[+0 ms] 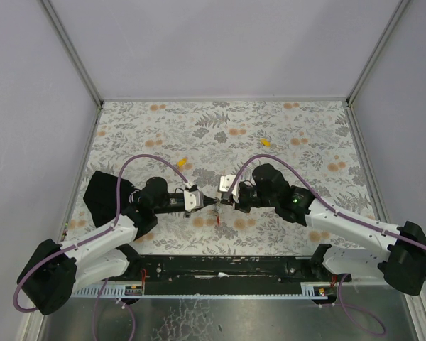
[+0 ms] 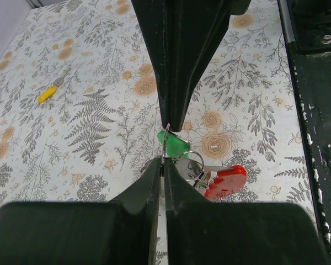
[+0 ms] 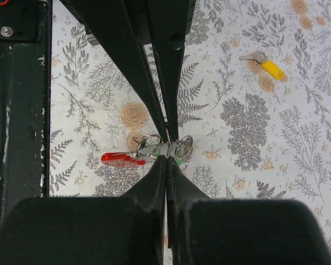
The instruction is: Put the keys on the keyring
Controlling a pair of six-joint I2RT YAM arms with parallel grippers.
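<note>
Held up above the counter is the keyring, its red fob on the robot's side. The right tool is pinched tight on its wire loop, seemingly to steady it. The left tool meets it head-on, clamped on the thin ring by the green key just behind the keyring, probably for threading. Which wire each grips is hard to tell. Well beyond the keyring lie the left yellow key and the right yellow key. Nothing blocks them, but both tools are occupied.
</note>
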